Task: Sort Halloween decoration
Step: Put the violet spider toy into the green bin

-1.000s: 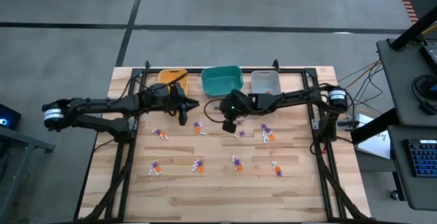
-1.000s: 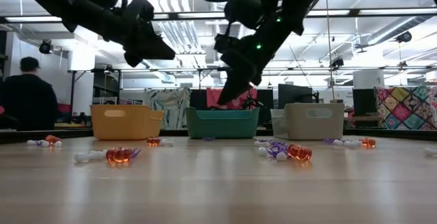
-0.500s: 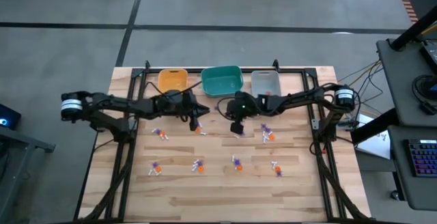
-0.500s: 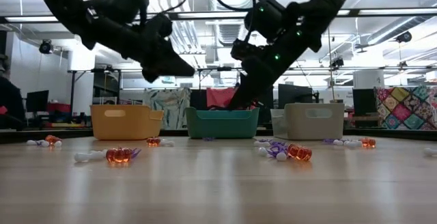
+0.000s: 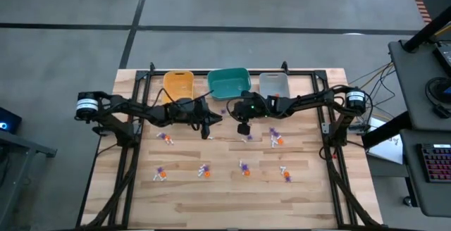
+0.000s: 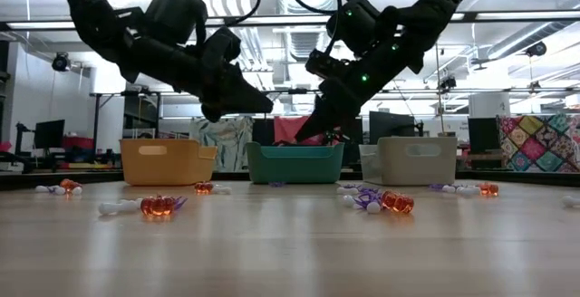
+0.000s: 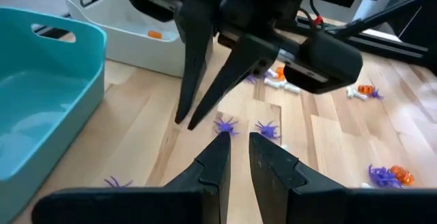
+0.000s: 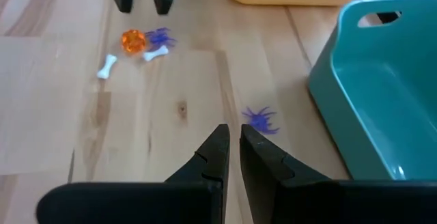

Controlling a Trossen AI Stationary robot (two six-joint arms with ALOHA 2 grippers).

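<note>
Though near, spider point(image 8: 260, 120) lies beyond right hand point(image 8: 229, 141).
</note>
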